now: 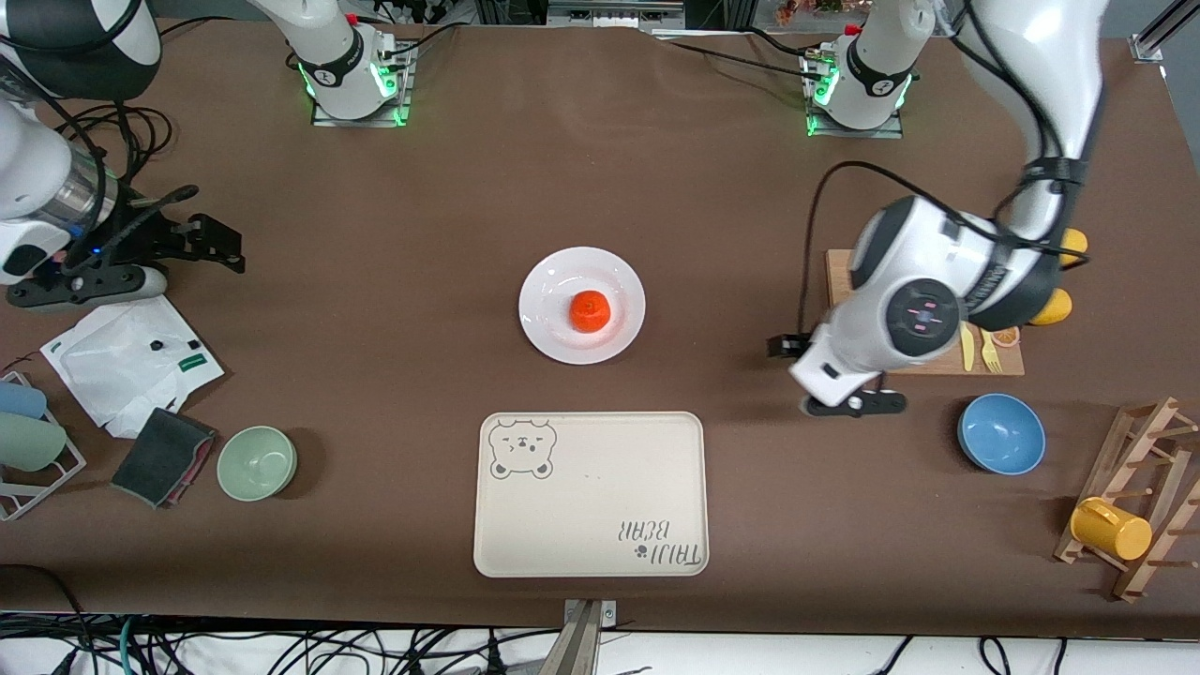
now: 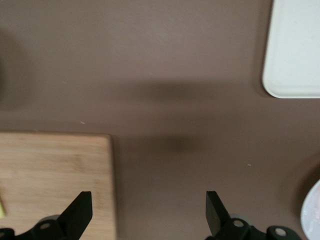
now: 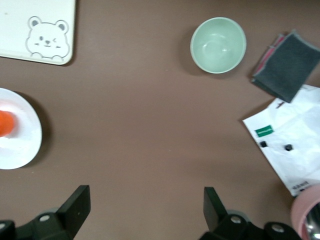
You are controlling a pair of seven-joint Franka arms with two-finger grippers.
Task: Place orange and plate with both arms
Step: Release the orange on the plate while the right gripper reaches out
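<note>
The orange (image 1: 591, 310) sits on the white plate (image 1: 544, 291) in the middle of the table; both also show at the edge of the right wrist view, the orange (image 3: 6, 123) on the plate (image 3: 22, 147). My left gripper (image 1: 825, 375) is open and empty, well above bare table between the plate and the wooden board (image 2: 55, 175); its wrist view (image 2: 149, 210) shows a sliver of the plate (image 2: 314, 210). My right gripper (image 1: 211, 230) is open and empty at the right arm's end of the table, well away from the plate; its wrist view (image 3: 147, 207) shows bare table beneath it.
A beige bear tray (image 1: 591, 525) lies nearer the front camera than the plate. A blue bowl (image 1: 1001, 433), the board with lemons (image 1: 1050, 307) and a mug rack (image 1: 1139, 506) are at the left arm's end. A green bowl (image 1: 257, 462), dark sponge (image 1: 161, 457) and white paper (image 1: 131, 361) are at the right arm's end.
</note>
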